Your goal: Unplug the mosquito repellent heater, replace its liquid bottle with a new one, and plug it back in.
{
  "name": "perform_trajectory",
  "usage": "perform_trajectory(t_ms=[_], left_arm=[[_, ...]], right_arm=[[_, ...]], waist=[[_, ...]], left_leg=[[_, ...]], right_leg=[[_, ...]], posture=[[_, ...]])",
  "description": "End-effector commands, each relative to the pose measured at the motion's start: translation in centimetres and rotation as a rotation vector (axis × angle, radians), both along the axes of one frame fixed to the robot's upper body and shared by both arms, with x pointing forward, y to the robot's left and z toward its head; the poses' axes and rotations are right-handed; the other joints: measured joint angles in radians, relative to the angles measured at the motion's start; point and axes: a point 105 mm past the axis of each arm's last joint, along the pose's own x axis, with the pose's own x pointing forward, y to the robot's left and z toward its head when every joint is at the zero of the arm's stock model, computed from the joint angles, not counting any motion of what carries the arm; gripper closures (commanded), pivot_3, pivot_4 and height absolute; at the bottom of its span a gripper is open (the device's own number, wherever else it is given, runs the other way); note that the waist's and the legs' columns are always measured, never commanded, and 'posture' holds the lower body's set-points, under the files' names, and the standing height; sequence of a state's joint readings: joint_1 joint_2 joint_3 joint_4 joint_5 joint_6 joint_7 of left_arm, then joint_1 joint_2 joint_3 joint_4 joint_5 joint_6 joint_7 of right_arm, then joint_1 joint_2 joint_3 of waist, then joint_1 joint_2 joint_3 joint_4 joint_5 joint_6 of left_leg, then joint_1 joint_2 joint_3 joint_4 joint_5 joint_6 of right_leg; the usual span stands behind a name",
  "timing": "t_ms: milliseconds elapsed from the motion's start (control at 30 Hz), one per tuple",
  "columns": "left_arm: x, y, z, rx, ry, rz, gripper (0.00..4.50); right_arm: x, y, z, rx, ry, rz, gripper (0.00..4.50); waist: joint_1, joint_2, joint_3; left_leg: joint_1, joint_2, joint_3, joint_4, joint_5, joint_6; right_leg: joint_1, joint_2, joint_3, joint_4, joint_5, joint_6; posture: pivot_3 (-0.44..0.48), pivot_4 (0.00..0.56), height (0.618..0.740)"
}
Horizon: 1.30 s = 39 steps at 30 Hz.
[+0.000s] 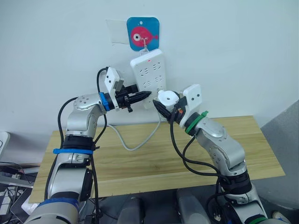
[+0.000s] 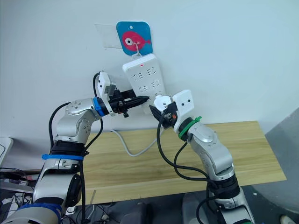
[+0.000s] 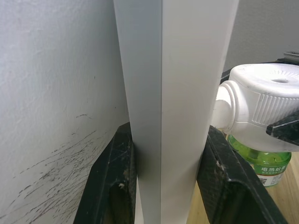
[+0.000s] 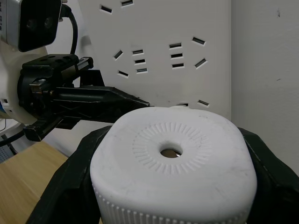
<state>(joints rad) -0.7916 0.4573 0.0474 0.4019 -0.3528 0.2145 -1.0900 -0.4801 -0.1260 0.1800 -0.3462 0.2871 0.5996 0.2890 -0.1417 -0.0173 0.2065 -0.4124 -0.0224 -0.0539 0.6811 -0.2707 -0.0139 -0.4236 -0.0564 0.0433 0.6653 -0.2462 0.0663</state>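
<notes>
The white mosquito repellent heater (image 1: pixel 168 97) sits between my right gripper's (image 1: pixel 163 105) black fingers, its vent disc (image 4: pixel 170 151) facing the wrist camera. Its back meets the lower face of the white power strip (image 1: pixel 148 74) on the wall; the prongs are hidden. A green liquid bottle (image 3: pixel 264 161) hangs under the heater (image 3: pixel 261 107). My left gripper (image 1: pixel 145 95) is shut on the strip's lower left edge, with one finger (image 3: pixel 112 182) on each side of the strip (image 3: pixel 177 93).
The strip hangs from a hook on a blue fish card (image 1: pixel 143 32). Its white cable (image 1: pixel 135 142) loops down onto the wooden table (image 1: pixel 140 163) below both arms. The wall stands right behind the grippers.
</notes>
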Motion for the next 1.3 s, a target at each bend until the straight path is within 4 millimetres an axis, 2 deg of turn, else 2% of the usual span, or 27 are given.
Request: perform_trajectory(t_ms=[33,600,967,1300], left_arm=[[-0.6,-0.8,0.3,0.031,-0.028,-0.049,3.16],[-0.8,-1.0,0.1,0.031,-0.027,-0.06,3.16],[-1.1,-1.0,0.2,0.032,-0.025,-0.068,3.16],[-1.3,-1.5,0.1,0.031,-0.013,-0.097,3.16]], right_arm=[[-0.1,0.3,1.4,0.014,-0.063,0.004,1.36],[0.7,1.0,1.4,-0.018,-0.082,0.008,1.36],[1.2,0.6,1.6,-0.009,-0.116,-0.039,1.36],[2.0,1.7,1.6,-0.033,-0.115,-0.03,1.36]], waist=[[0.0,0.0,0.0],[-0.001,0.0,0.0],[-0.002,0.0,0.0],[-0.005,0.0,-0.001]], left_leg=[[0.0,0.0,0.0,0.0,0.0,0.0],[0.0,0.0,0.0,0.0,0.0,0.0],[0.001,0.0,0.0,0.0,0.0,0.0],[0.001,0.0,0.0,0.0,0.0,-0.001]], right_leg=[[0.0,0.0,0.0,0.0,0.0,0.0],[0.0,0.0,0.0,0.0,0.0,0.0],[0.0,0.0,0.0,0.001,0.0,0.0],[0.0,0.0,0.001,0.001,0.0,0.0]], posture=[[-0.141,0.172,0.74],[-0.134,0.162,0.74],[-0.127,0.154,0.74],[-0.135,0.152,0.74]])
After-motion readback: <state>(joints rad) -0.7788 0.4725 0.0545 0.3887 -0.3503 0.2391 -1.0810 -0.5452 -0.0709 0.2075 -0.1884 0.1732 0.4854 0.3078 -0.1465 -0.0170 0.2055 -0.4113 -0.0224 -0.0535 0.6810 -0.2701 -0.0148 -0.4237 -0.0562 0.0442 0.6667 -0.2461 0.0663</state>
